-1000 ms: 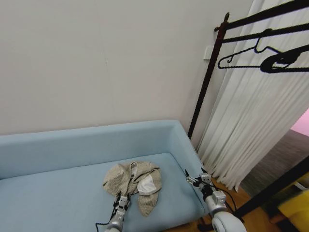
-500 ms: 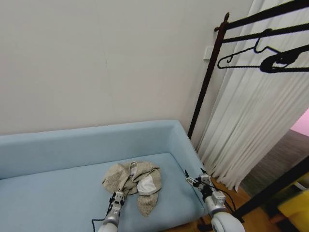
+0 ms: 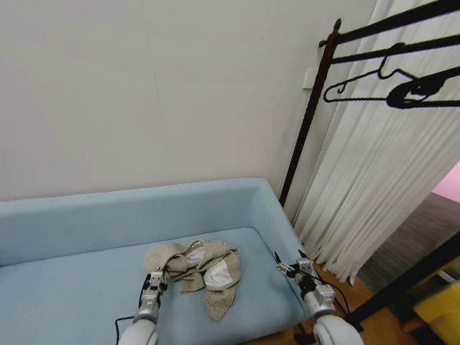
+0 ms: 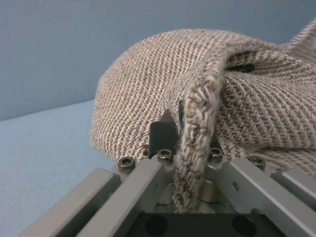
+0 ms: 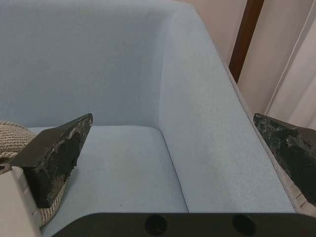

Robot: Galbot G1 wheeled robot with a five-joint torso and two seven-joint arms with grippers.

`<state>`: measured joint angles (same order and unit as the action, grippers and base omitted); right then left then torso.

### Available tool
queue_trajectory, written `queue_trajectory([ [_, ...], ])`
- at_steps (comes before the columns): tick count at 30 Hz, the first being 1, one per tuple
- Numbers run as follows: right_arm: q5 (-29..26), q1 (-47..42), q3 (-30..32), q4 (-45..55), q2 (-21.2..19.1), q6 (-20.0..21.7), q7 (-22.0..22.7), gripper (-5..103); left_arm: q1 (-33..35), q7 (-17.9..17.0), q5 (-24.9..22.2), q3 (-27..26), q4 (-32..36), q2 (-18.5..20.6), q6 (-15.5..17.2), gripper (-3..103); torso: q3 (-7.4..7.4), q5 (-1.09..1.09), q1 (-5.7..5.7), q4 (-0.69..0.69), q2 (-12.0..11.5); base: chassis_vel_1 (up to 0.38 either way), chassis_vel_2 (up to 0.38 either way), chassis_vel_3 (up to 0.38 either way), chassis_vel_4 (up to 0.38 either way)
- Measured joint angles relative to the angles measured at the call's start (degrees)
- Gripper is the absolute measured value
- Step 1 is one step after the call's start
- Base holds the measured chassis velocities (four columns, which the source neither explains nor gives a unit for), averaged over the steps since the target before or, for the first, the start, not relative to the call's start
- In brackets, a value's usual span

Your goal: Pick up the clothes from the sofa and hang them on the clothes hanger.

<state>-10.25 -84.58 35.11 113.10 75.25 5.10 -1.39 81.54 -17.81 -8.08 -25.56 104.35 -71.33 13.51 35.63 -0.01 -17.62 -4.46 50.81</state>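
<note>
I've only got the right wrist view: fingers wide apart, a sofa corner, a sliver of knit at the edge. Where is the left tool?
Observer: The left tool sits low over the sofa seat, at the knit garment's side away from the right tool.
Operator: Does it have the fabric?
Observer: It appears so. In the left wrist view the ribbed hem runs down into the tool.
Operator: Any hanger free?
Observer: A bare black hanger hangs on the rack, up on the robot's right.

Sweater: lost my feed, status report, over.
Left gripper shut on sweater edge, sweater lying on sofa. Right gripper open, idle near sofa arm. No obstruction seen.
</note>
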Motion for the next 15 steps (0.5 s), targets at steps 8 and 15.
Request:
queue_trajectory([
  [8,0.01,0.24,-0.49,0.16,0.03,-0.02,-0.63,100,0.89,-0.08,-3.9,-2.22,-0.06,-0.09,2.24,2,0.0,0.0,0.0,0.0,0.0,0.0,0.0,0.0,0.0],
  [15,-0.13,1.58,-0.92,-0.03,-0.35,0.19,-0.95,100,2.96,0.39,-6.81,-2.24,-0.77,-0.03,5.23,28,0.0,0.0,0.0,0.0,0.0,0.0,0.0,0.0,0.0],
])
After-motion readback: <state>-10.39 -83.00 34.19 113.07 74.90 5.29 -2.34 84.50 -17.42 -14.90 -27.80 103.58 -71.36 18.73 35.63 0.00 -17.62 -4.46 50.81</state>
